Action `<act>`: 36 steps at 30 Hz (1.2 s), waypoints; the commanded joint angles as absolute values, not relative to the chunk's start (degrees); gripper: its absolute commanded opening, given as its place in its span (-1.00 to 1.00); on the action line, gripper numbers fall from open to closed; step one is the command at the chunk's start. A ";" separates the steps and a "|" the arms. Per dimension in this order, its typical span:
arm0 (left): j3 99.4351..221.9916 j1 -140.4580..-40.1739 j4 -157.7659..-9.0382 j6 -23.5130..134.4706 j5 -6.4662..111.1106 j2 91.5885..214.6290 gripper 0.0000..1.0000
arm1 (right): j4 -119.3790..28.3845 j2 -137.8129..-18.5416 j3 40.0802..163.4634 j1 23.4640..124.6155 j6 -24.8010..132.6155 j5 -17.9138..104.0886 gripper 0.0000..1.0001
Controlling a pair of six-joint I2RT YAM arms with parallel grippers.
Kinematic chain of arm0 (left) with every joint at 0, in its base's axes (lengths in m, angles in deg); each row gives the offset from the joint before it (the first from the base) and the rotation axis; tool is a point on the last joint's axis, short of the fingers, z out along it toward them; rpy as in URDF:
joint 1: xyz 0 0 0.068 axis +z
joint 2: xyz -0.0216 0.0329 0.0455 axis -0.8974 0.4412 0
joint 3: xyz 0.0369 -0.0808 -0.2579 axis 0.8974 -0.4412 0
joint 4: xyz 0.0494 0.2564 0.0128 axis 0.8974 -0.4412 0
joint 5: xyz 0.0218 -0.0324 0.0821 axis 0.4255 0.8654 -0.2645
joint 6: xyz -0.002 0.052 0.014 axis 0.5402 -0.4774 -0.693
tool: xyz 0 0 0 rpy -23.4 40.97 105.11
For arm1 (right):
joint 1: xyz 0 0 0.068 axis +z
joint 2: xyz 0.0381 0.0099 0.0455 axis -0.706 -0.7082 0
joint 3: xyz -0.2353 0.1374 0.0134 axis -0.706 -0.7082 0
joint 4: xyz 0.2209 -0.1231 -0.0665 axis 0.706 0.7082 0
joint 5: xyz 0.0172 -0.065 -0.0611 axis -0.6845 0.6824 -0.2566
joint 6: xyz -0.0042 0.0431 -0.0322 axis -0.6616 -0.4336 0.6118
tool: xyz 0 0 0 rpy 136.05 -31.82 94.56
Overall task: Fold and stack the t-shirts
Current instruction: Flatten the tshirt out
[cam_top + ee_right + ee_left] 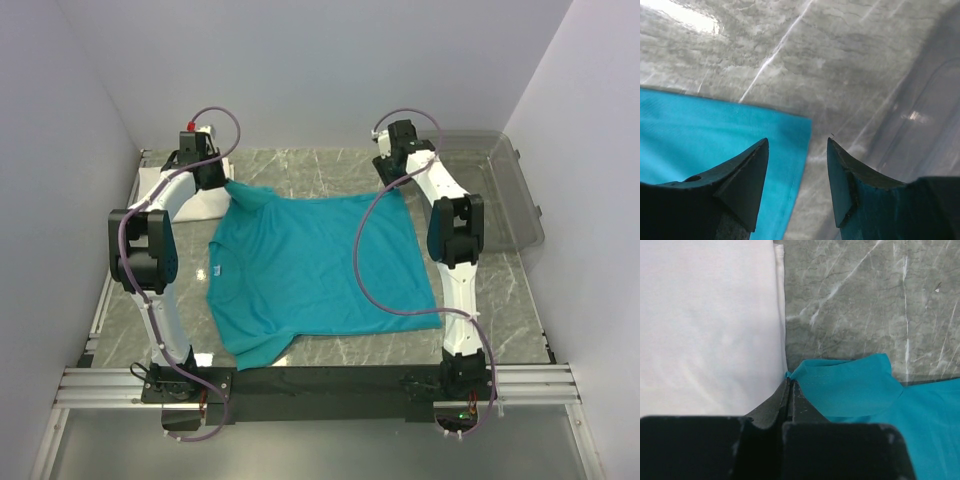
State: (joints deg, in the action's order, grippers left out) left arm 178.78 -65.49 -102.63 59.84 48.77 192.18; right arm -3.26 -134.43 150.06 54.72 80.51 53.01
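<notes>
While the top view lays out the whole scene, it can't resolve either set of jaws; the wrist views do.

Top view: teal short-sleeved fabric t-shirt (pixel 320 265) spread flat mid-table on the grey marble-patterned tabletop (pixel 330 165); collar to the left with a small neck label (pixel 217 270), hem to the right; far sleeve bunched and drawn up toward the left arm; near sleeve flat by the front edge.

Left wrist view: left gripper (pixel 789 382) has its fingers pressed together on the edge of that far sleeve; a sliver of teal sits right at the tips. White folded fabric piece (pixel 705 325) fills the left half of this view, its edge just beside the pinched sleeve; from above it is mostly hidden under the left arm.

Right wrist view: right gripper (pixel 797 145) has its jaws apart with nothing between them; it sits at the far hem corner, one finger over teal, the other over bare marble; can't tell if the tips touch down.

Clear plastic bin (pixel 500 200) at the far right of the table, apart from the t-shirt; clear only from above.
</notes>
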 commanded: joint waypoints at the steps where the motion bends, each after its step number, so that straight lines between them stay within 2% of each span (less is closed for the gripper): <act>1: 179.07 -64.87 -102.03 59.37 49.34 188.89 -0.99 | -4.69 -136.40 152.70 55.11 81.90 57.31 0.13; 22: 177.23 -64.17 -102.64 60.07 51.00 187.74 -0.99 | -0.65 -143.26 158.15 55.20 86.74 54.68 -0.06; 26: 176.70 -64.17 -102.56 60.69 51.27 187.30 -0.99 | 0.92 -143.61 158.59 55.37 87.35 53.37 -0.41; 28: 176.44 -64.17 -102.29 60.95 51.53 186.95 -0.99 | 1.37 -143.70 158.50 55.28 87.53 53.19 -0.48; 29: 176.26 -64.17 -102.29 61.04 51.53 186.86 -0.99 | 1.46 -143.61 158.24 55.20 87.44 53.02 -0.64; 31: 176.08 -64.17 -102.47 61.12 51.53 186.69 -0.99 | 1.46 -143.17 157.98 55.20 87.35 52.66 -0.76; 32: 176.08 -64.17 -102.38 61.13 51.79 186.60 -0.99 | 1.02 -142.91 157.80 55.11 87.27 52.40 -0.89; 34: 176.26 -64.26 -102.56 61.30 51.62 186.16 -0.99 | 0.58 -142.12 157.45 55.02 87.09 51.61 -1.00; 36: 176.08 -64.26 -102.12 61.39 51.27 185.11 -0.99 | -0.56 -139.49 156.48 55.02 87.00 50.91 -1.00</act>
State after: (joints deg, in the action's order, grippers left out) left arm 176.20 -64.33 -102.98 60.74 50.72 189.75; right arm -0.03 -141.89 156.31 55.42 87.00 52.68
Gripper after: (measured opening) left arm 0.012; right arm 0.010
